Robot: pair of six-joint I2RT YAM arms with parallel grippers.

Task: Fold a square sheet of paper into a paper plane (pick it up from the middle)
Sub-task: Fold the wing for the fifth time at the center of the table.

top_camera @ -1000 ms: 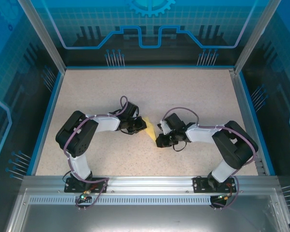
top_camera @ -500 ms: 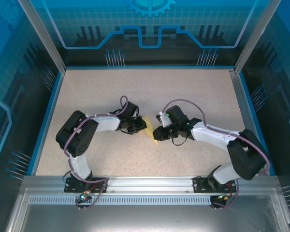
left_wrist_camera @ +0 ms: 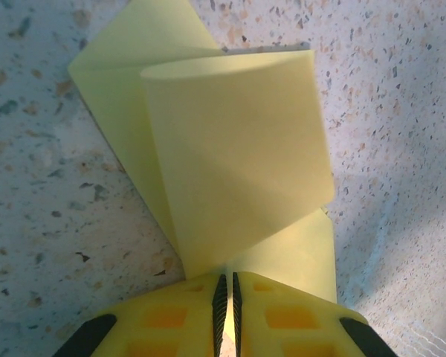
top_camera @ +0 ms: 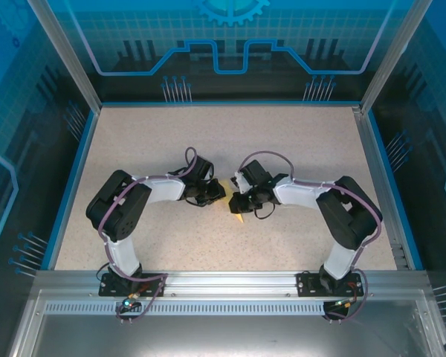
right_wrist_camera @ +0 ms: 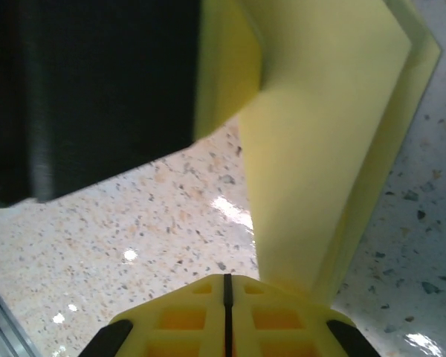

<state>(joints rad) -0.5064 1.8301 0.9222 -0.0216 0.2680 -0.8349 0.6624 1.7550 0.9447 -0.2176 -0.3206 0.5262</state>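
The square sheet of paper [left_wrist_camera: 238, 149] is pale yellow and partly folded, with one flap curling up over the lower layers. My left gripper [left_wrist_camera: 227, 286] is shut on its near edge, and a thin strip of paper shows between the pads. From above, the left gripper [top_camera: 217, 195] and right gripper [top_camera: 236, 206] meet at the table's middle, with a yellow tip of the paper [top_camera: 238, 217] poking out below them. In the right wrist view, my right gripper [right_wrist_camera: 227, 281] is shut with nothing in its seam. The paper [right_wrist_camera: 312, 149] rises just right of it, beside the left gripper's finger [right_wrist_camera: 227, 67].
The speckled beige table [top_camera: 208, 141] is bounded by a blue rim [top_camera: 80, 171] and transparent walls. An aluminium rail [top_camera: 223, 279] runs along the near edge by both arm bases. Both forearms lie low across the table's middle.
My right gripper has swung left and back, closing in on the left gripper and covering most of the paper. The left arm has held still with the paper.
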